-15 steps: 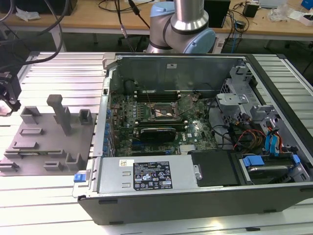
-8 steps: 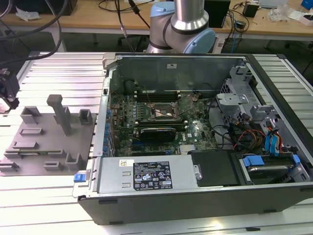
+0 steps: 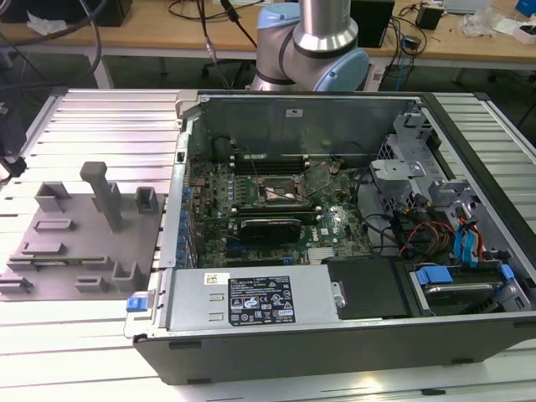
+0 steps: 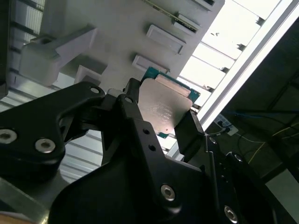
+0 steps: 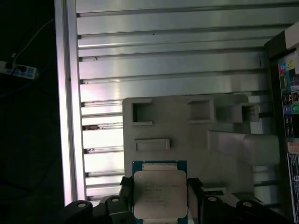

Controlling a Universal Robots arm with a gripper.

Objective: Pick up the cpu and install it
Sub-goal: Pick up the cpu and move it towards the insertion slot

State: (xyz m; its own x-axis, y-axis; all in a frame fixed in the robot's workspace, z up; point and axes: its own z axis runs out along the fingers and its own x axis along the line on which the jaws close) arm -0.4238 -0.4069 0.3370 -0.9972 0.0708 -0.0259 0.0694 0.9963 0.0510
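In the first wrist view the picture's edge cuts off the cpu (image 5: 160, 192) beside the end effector (image 5: 160, 198), whose fingers (image 5: 193, 198), clamped on the cpu, hide two rims.

A ribbed metal table (image 3: 100, 126) of long pale slats carries two things. At the exterior view's left a flat grey plate (image 3: 84, 247) lies on the slats, with low blocks and one tall post (image 3: 105, 197) rising from it. Just beside it, filling the middle and the exterior view's right, an open computer case (image 3: 335, 356) lies on its side, its inside facing up. In the first wrist view the slats run on past the plate to the table's edge rail (image 5: 70, 116).
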